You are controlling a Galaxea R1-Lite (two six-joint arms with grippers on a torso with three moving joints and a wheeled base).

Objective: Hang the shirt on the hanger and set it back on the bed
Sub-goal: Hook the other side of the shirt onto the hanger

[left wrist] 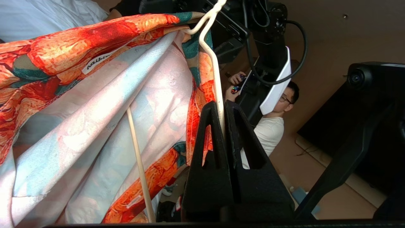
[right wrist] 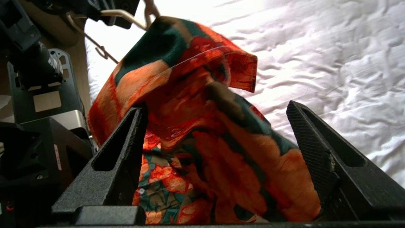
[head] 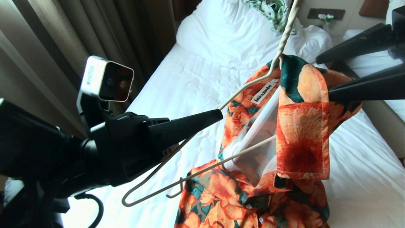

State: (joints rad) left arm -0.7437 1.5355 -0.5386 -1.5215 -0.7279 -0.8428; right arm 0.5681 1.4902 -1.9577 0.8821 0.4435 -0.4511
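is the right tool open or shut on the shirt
Open. The right tool has its fingers spread wide on either side of the shirt, gripping nothing; in the head view too its two fingers stand apart.

The hanger (head: 202,171) can't be seen whole anywhere: its hook is cut off by the top edge of the head view, and one shoulder is buried inside the shirt (head: 300,126). The shirt's lower half is chopped off at the bottom edge, so the hem isn't visible. Only two finger tips of the right gripper (head: 322,74) poke in from the edge of the head view, the rest being out of frame. The leaf-patterned garment (head: 272,11) is clipped at the top. The neck label (head: 264,92) is printed large enough to be partly read.
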